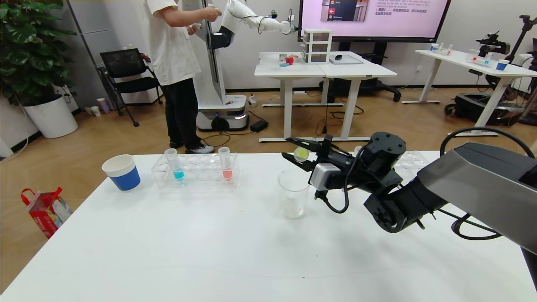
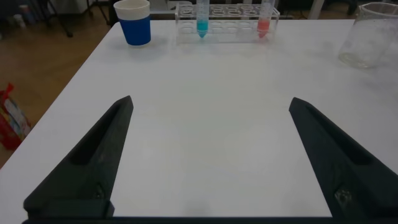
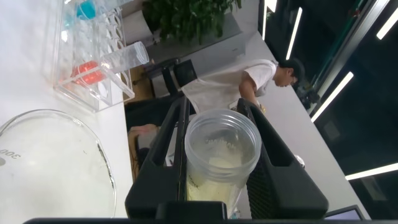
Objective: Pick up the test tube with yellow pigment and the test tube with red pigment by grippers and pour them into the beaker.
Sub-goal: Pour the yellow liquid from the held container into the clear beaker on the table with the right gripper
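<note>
Right claw (image 1: pixel 298 156) clamped on the light, slippery yellow-pigment test tube (image 1: pixel 301 154) beside the fragile beaker (image 1: pixel 293 193); left claw (image 2: pixel 210 155) apart.

Only legible marking: "300" on the beaker (image 3: pixel 53 158) wall, just below the right gripper (image 3: pixel 217 134). Wall screen (image 1: pixel 373 16) text beyond the gripper is too small to read.

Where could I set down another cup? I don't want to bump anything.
Bare table lies in front of the rack and blue cup. Crowded: around the beaker, where the right gripper holds the yellow tube.
</note>
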